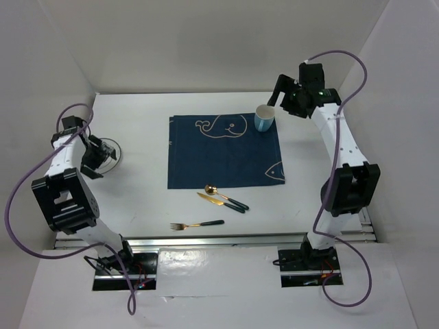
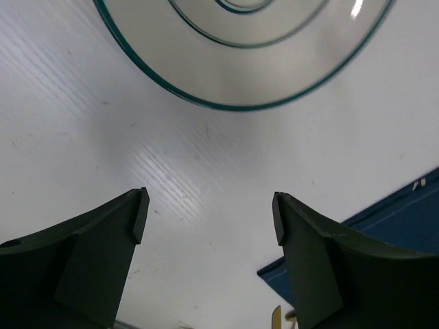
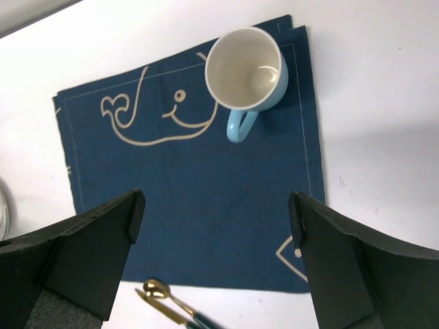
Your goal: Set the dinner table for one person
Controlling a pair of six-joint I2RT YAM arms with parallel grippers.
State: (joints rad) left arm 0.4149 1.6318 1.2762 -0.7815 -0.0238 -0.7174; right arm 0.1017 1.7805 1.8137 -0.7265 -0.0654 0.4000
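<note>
Laboratory robot cell: white worktop (image 1: 137, 199) with metal rail (image 1: 219, 241), enclosed by plain white panels (image 1: 206, 41); left arm (image 1: 65, 192) and right arm (image 1: 346, 164) trail exposed purple cables (image 1: 336, 52).

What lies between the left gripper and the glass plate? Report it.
Only bare dinner table, shown in the left wrist view, separates the open left gripper from the glass plate.

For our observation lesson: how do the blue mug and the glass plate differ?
The mug is opaque pale blue; the plate is clear glass with a greenish rim. The mug stands on the placemat; the plate lies on the bare table beside it. Both sit upright, ungripped.
</note>
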